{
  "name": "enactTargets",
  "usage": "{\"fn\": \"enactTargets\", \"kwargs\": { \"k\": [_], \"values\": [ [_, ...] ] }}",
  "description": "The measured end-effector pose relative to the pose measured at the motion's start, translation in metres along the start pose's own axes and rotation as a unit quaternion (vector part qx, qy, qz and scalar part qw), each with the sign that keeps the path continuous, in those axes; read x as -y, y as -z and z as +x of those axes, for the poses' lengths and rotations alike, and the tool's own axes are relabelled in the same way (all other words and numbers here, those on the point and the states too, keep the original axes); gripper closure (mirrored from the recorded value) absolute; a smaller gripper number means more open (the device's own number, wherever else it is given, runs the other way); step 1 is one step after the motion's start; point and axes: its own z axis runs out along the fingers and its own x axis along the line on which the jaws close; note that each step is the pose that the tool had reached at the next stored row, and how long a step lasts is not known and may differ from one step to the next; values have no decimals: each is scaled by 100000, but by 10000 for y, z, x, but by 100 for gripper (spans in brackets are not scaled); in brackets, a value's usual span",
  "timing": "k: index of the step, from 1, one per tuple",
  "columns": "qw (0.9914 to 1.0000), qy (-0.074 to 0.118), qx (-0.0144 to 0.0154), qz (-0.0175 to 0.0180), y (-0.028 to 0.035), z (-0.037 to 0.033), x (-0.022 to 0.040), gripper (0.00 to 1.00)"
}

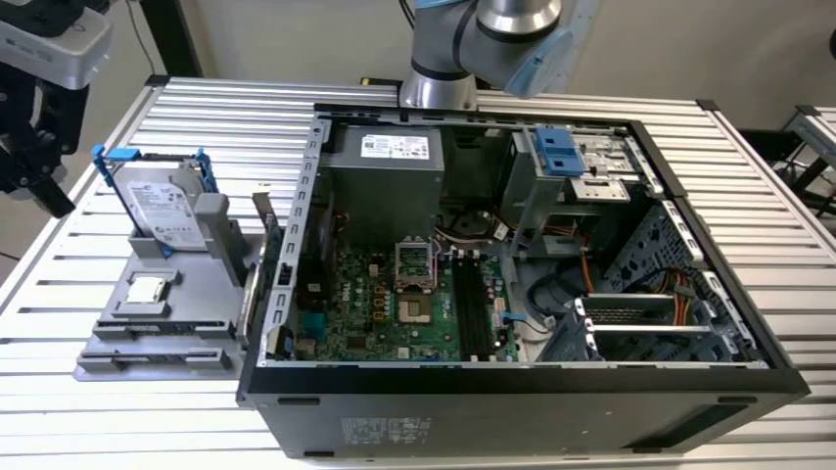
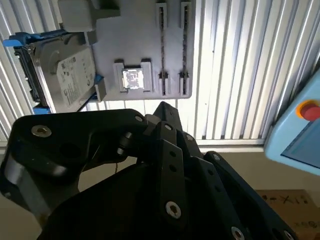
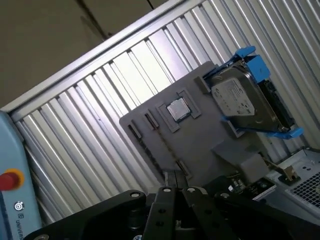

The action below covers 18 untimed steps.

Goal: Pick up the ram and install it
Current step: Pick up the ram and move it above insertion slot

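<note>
With the gripper (image 3: 175,177) closed on nothing above the grey tray (image 3: 210,132), I must align it squarely with the ram (image 2: 162,45) and its thin edge.

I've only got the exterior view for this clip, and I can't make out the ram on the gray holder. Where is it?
Observer: In the second wrist view a thin dark strip, probably the ram, stands on edge in one of the gray holder's two long slots.
Operator: Is the gripper anywhere near it?
Observer: In the first wrist view the gripper lines up with the ends of those slots, with the holder showing beyond it.
</note>
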Motion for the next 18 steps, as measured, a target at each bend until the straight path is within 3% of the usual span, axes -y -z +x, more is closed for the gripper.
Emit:
{"fn": "enactTargets", "kwargs": {
  "k": [3, 5, 9, 13, 18],
  "values": [
    [99963, 2720, -72, -64, 0, 0, 0, 100],
    [99895, 4576, -117, -104, -1, 0, 0, 100],
    [99664, 8190, -201, -178, -2, 0, 0, 100],
    [99304, 11776, -234, -141, -2, 0, 1, 100],
    [98667, 16269, -366, -304, -3, 0, 0, 100]
  ]
}}
